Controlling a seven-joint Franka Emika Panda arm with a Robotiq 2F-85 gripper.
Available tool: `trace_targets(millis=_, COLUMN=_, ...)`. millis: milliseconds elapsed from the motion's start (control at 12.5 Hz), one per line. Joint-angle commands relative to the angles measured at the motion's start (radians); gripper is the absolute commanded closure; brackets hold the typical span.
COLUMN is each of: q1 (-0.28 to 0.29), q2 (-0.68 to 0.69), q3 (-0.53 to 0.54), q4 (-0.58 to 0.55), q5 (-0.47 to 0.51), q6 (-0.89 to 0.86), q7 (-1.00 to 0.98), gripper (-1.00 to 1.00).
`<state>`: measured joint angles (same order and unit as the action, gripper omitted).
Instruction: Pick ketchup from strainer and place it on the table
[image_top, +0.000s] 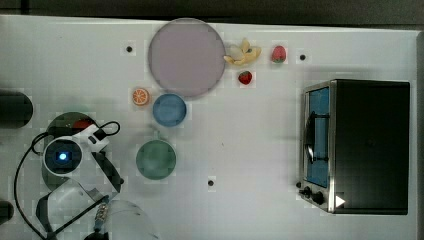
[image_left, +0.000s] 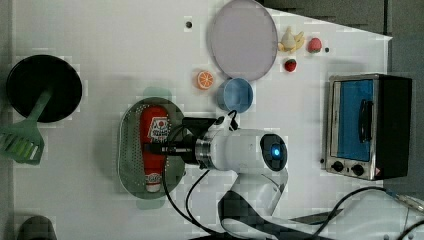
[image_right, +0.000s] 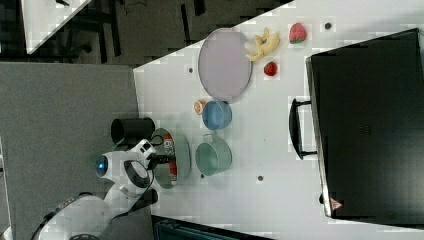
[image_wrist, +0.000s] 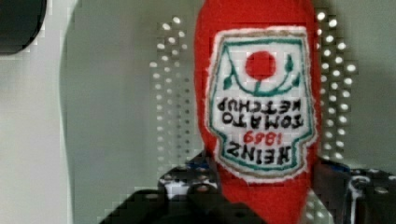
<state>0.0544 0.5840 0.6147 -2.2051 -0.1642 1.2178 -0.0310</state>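
Observation:
The ketchup (image_left: 155, 125), a red soft bottle with a white label, lies flat in the pale green strainer (image_left: 129, 145) on the white table (image_top: 250, 140). My gripper (image_left: 152, 148) reaches in from the left view's right, across the bottle's lower half near the neck. In the wrist view the ketchup (image_wrist: 261, 93) lies on the perforated strainer (image_wrist: 116, 116) floor. My gripper (image_wrist: 266, 196) has one dark finger against each side of it. From the top view, the arm covers most of the strainer (image_top: 65, 120); a bit of red ketchup (image_top: 82, 122) peeks out.
A green bowl (image_top: 156, 159) and a blue bowl (image_top: 169, 110) stand close to the strainer, with an orange slice (image_top: 140, 96) and a large plate (image_top: 186, 56) beyond. A toaster oven (image_top: 360, 145) stands far off. A black pot (image_left: 44, 87) and a green spatula (image_left: 20, 145) are beside the strainer.

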Motion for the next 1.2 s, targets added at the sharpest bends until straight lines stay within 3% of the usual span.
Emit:
trace_targets(millis=80, q1=-0.012, q2=-0.172, q3=0.027, q4=0.016, q5=0.015, q6=-0.13, q7=0.045, gripper=-0.17)
trace_targets(millis=480, q1=-0.085, q2=-0.404, q3=0.014, q4=0.119, q5=0.231, q6=-0.517, q7=0.038, gripper=-0.17)
trace_targets(millis=720, q1=-0.135, q2=-0.451, q3=-0.054, q4=0.193, q5=0.238, q6=-0.659, q7=-0.023, gripper=-0.17)
trace_targets(millis=1200, q1=-0.19, q2=-0.459, q3=-0.301, q4=0.204, q5=0.232, q6=-0.667, q7=-0.25, gripper=-0.17)
